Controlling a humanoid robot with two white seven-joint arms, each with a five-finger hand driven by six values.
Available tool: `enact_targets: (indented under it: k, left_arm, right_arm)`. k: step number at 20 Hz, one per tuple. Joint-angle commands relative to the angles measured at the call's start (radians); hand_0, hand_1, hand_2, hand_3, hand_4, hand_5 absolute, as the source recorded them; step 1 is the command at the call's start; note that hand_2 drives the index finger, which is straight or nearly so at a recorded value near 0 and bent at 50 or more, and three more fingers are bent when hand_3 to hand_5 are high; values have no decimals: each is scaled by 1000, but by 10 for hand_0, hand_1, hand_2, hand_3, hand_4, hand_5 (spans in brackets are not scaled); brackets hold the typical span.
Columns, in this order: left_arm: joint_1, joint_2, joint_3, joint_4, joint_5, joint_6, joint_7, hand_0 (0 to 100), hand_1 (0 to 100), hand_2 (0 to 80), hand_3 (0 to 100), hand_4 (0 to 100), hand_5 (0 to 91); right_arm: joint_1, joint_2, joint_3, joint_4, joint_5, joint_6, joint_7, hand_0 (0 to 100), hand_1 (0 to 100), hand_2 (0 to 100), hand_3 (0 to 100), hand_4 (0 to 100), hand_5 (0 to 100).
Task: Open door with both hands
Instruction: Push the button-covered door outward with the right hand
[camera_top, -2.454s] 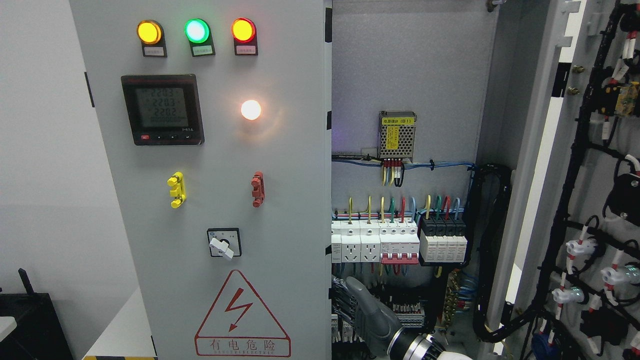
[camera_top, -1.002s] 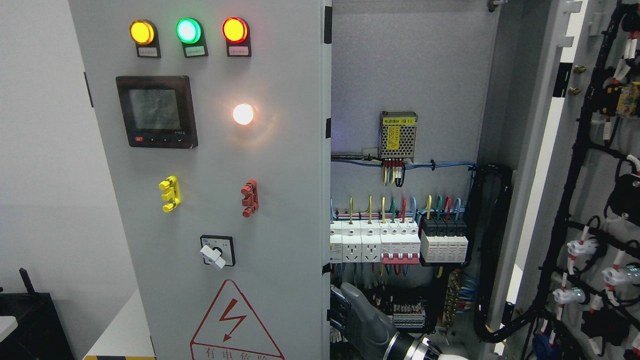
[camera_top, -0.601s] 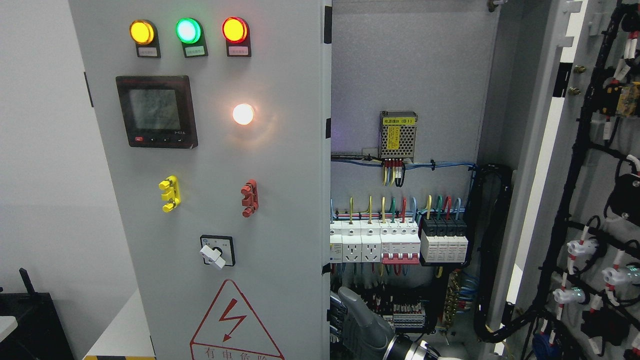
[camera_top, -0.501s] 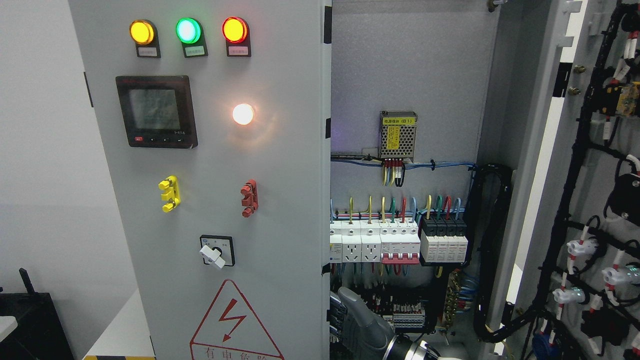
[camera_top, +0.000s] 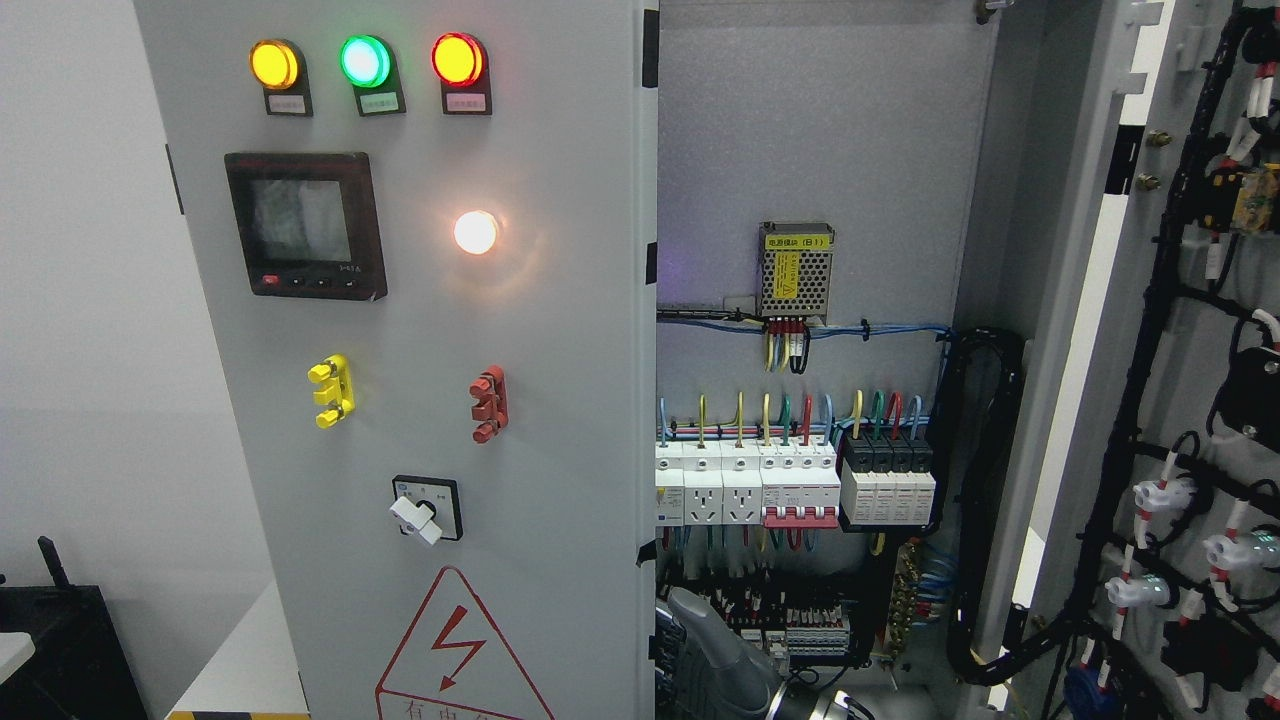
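Looking through the head camera, you see one grey robot hand (camera_top: 715, 650) at the bottom edge, right of the left door (camera_top: 440, 400); its arm enters from the lower right, so it is the right hand. It sits at the door's free right edge, low in the cabinet opening. You see a long grey digit pointing up, but whether the fingers grip the edge or lie loose you cannot tell. The left hand is out of view.

The left door fills the left half of your picture, its face turned slightly toward the left. On it you see three lit lamps, yellow (camera_top: 273, 63), green (camera_top: 364, 60) and red (camera_top: 456, 58), a dark meter (camera_top: 305, 224), a glowing white lamp (camera_top: 475, 232), a yellow handle (camera_top: 330, 390), a red handle (camera_top: 488, 403), a rotary switch (camera_top: 425, 510) and a red warning triangle (camera_top: 460, 650).

The right door (camera_top: 1180, 350) stands wide open at the far right, black wiring on its inner face. Between the doors you see the cabinet's interior: a power supply (camera_top: 795, 270) high up, and breakers (camera_top: 795, 485) below.
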Motion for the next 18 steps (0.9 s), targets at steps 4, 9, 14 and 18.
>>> enact_targets:
  k: [4,9,14,18]
  left_arm:
    - [1,0,0,0,0,0,-1,0,0,0,0,31,0]
    - [1,0,0,0,0,0,-1,0,0,0,0,31,0]
    - [1,0,0,0,0,0,-1,0,0,0,0,31,0]
    - [1,0,0,0,0,0,-1,0,0,0,0,31,0]
  right_arm:
    - [26,0,23,-60,0,1,35,107,0,0,0,0,0]
    - [32,0,23,-66,-2,1,72,107,0,0,0,0,0]
    - [38,0,23,-83,-3,1,75,107,0,0,0,0,0]
    - [47,2,39,-97,-8,1,76,107,0,0,0,0,0]
